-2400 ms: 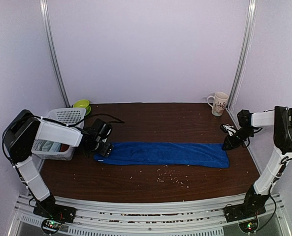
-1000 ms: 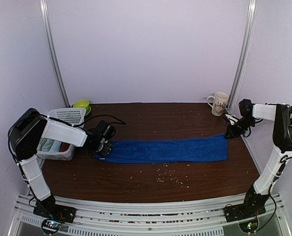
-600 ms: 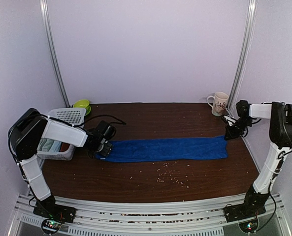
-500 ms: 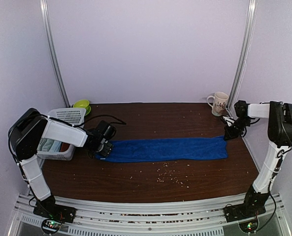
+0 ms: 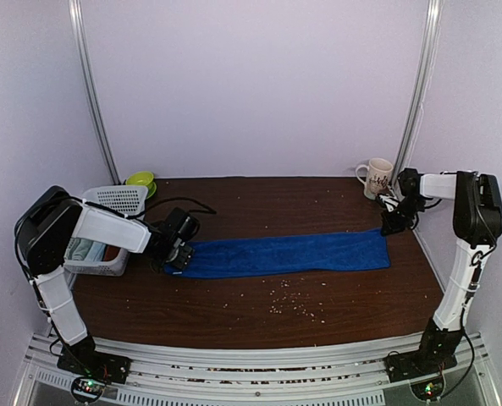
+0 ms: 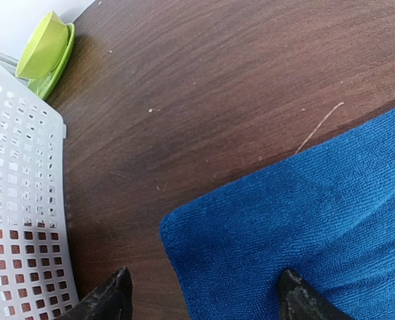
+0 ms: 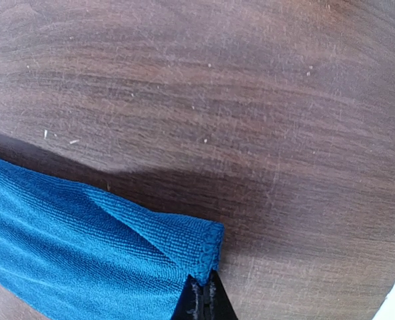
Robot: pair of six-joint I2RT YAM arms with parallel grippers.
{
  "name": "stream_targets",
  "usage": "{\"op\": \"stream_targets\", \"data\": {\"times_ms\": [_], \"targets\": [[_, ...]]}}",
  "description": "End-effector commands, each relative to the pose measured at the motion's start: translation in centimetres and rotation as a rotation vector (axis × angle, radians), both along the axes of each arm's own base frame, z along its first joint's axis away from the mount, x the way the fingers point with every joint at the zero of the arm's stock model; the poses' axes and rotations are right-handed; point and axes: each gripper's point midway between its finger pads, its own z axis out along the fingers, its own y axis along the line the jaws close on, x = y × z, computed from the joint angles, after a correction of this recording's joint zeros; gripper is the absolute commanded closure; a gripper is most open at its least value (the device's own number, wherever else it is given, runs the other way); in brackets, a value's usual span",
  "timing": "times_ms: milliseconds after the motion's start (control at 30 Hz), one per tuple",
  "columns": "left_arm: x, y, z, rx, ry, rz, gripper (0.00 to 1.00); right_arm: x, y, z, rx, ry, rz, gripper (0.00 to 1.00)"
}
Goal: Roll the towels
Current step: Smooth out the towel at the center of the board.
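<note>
Pinching only the blue towel's (image 5: 284, 254) right corner, the clenched right end effector (image 7: 202, 293) is risking slip-out. The towel is lying flat across the worktop (image 5: 259, 203), its left corner unsecured inside the released left end effector (image 6: 204, 297).

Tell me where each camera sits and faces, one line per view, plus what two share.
Top external: above, behind the bases, looking down on the table; both arms show.
Left wrist: faces down past open left hand at blue towel, basket.
Right wrist: faces down; shut right hand pinches towel corner.
Shared: blue towel.
</note>
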Motion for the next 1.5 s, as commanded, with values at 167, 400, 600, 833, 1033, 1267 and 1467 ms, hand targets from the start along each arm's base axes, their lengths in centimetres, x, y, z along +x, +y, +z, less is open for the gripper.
{"op": "stream_targets", "data": {"times_ms": [167,400,600,833,1033,1267,1467], "targets": [[-1.3,2.5,-1.6,0.098,0.058,0.067,0.14,1.6,-0.4,1.8,-0.122,-0.112,-0.017,0.59],[-0.7,1.6,2.6,-0.011,-0.033,0.066,0.02,-1.2,0.1,4.2,-0.059,-0.143,-0.004,0.44],[-0.1,1.9,5.8,-0.029,-0.125,0.083,0.02,-3.9,1.2,1.2,0.066,-0.034,0.007,0.47],[1.2,2.7,5.7,0.070,-0.154,0.110,0.02,-5.1,1.2,-1.1,0.115,0.040,0.010,0.50],[3.6,3.4,5.7,0.148,-0.173,0.157,0.02,-6.1,1.3,-1.3,0.105,0.062,0.027,0.49],[5.1,3.2,3.5,0.201,-0.122,0.143,0.02,-7.5,1.1,2.4,0.010,-0.045,0.096,0.51],[4.7,2.9,1.6,0.213,-0.067,0.113,0.02,-10.0,5.5,2.0,0.059,-0.014,0.253,0.50]]}}
